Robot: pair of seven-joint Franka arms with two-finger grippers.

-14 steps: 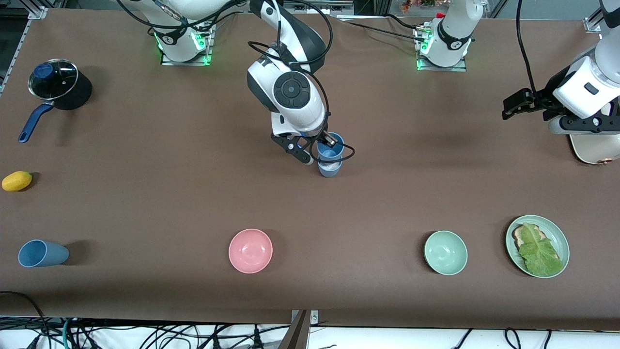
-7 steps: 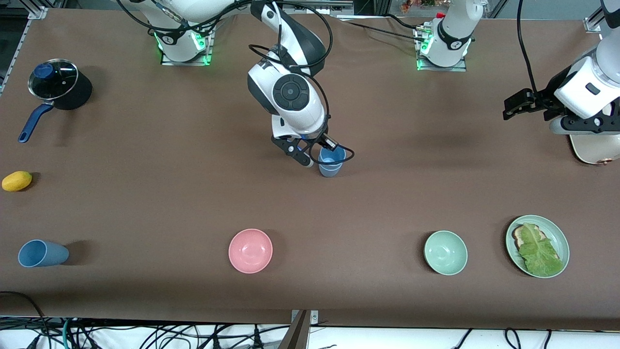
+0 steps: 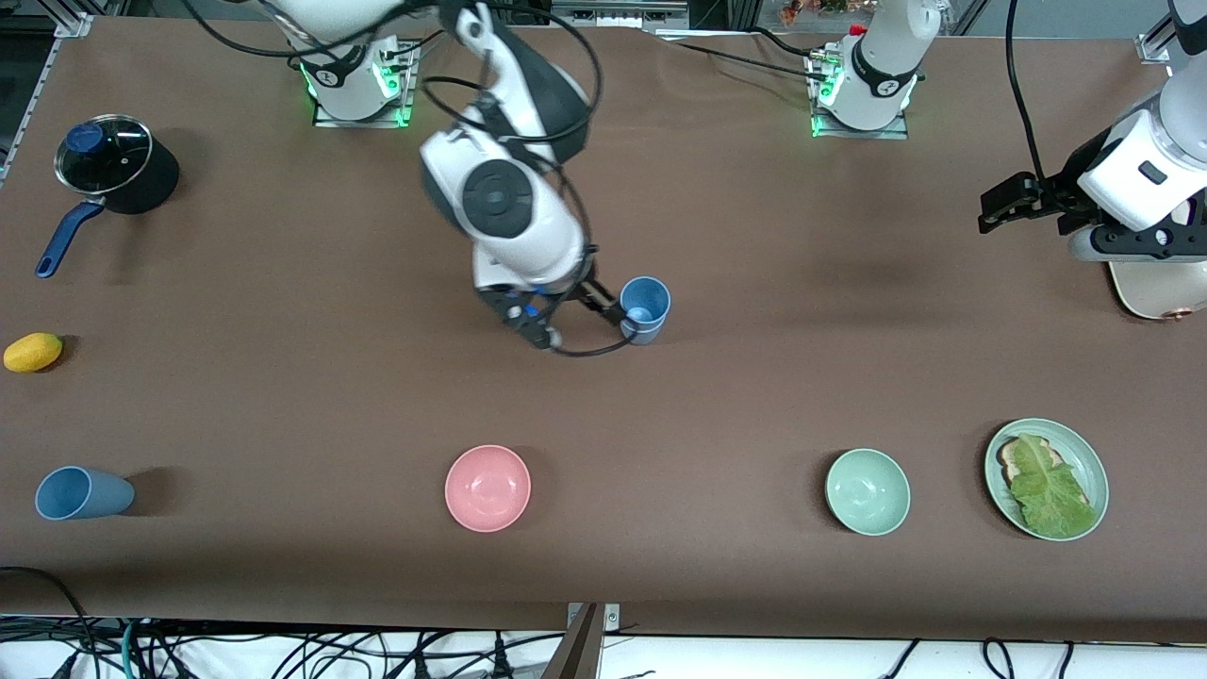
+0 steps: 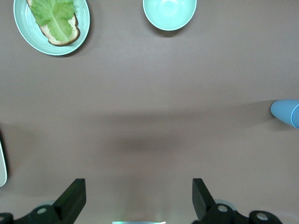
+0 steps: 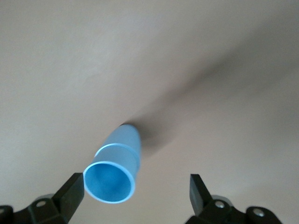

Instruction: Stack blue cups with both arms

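Two blue cups [image 3: 645,310] stand nested upright mid-table, the seam between them showing in the right wrist view [image 5: 115,164]. My right gripper [image 3: 577,322] is open just beside the stack on the right arm's side, holding nothing. In its own view [image 5: 134,193] the stack's rim sits close to one of the fingers [image 5: 70,191]. A third blue cup [image 3: 81,493] lies on its side near the front edge at the right arm's end. My left gripper [image 3: 988,215] waits open over the left arm's end of the table, empty in its own view [image 4: 138,196], where the stacked cups [image 4: 286,112] show at the edge.
A pink bowl [image 3: 487,488], a pale green bowl [image 3: 868,491] and a plate of bread with lettuce [image 3: 1047,478] line the front. A lidded black pot [image 3: 113,165] and a yellow fruit [image 3: 33,352] sit at the right arm's end. A white appliance [image 3: 1158,288] lies under the left arm.
The right gripper lowered the upper cup into the lower one, opened and let it go, then drew back toward the right arm's end. The left arm has not moved.
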